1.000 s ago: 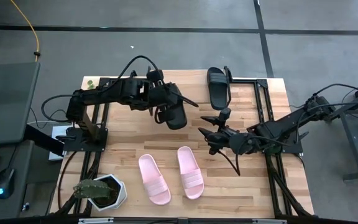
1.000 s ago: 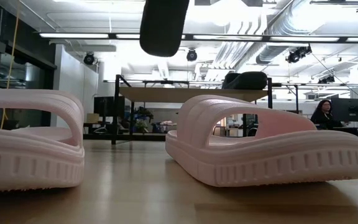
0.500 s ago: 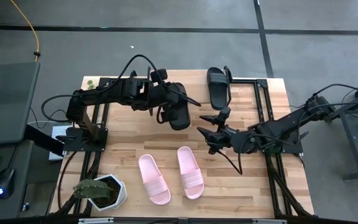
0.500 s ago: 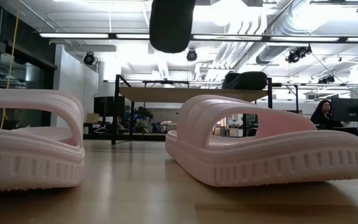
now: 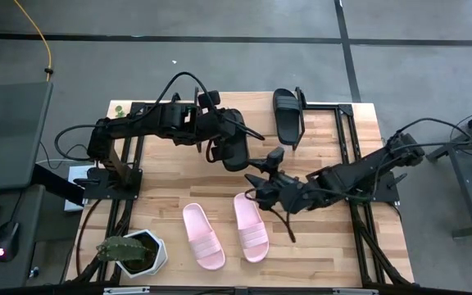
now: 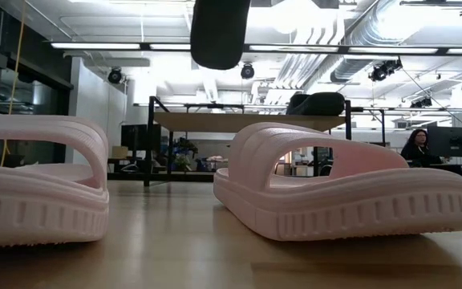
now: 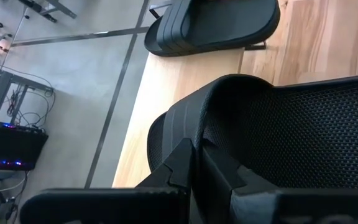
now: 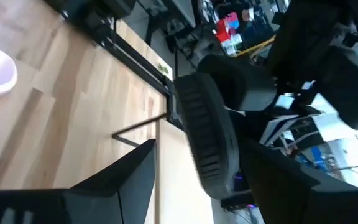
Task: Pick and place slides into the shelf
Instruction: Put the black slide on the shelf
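The left pincer (image 5: 220,141) is clamped on a black slide (image 5: 234,147), held above the tabletop (image 5: 162,188) near the shelf (image 5: 322,123), where the other black slide (image 5: 288,115) already rests. The right pincer (image 5: 258,182) stands part open by the held slide, well above two pink slides (image 5: 224,229). They look light, foamy and slightly flexible; the ribbed strap seems the surest hold.
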